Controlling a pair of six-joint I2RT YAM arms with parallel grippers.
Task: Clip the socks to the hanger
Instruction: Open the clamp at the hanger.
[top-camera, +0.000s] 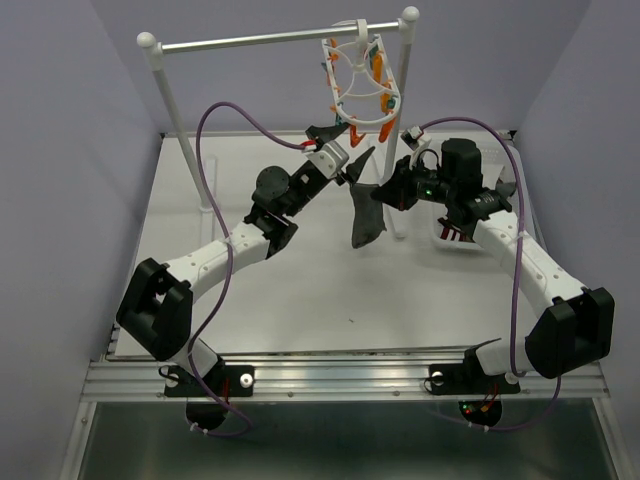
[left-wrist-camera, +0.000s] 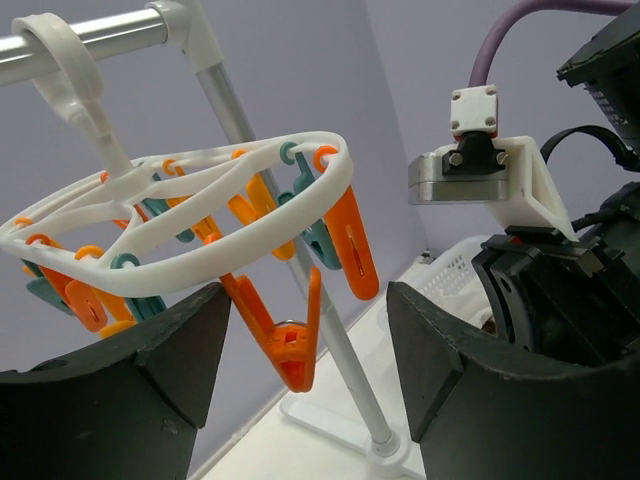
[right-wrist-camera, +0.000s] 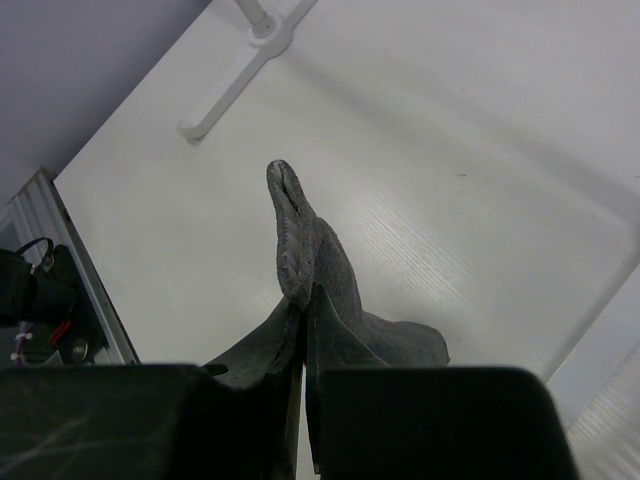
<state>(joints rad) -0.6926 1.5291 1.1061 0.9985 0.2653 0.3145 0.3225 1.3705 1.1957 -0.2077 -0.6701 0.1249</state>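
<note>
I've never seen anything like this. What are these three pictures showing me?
Two robot arms are bolted to a white table. One picture looks down from above; the other two come from cameras on each arm's wrist. The right gripper is shut on a dark grey sock, held above the table. The left gripper is open, an orange clip between its fingers. That clip hangs from the white hanger on a metal rail. A white basket sits partly hidden by the right arm.
</note>
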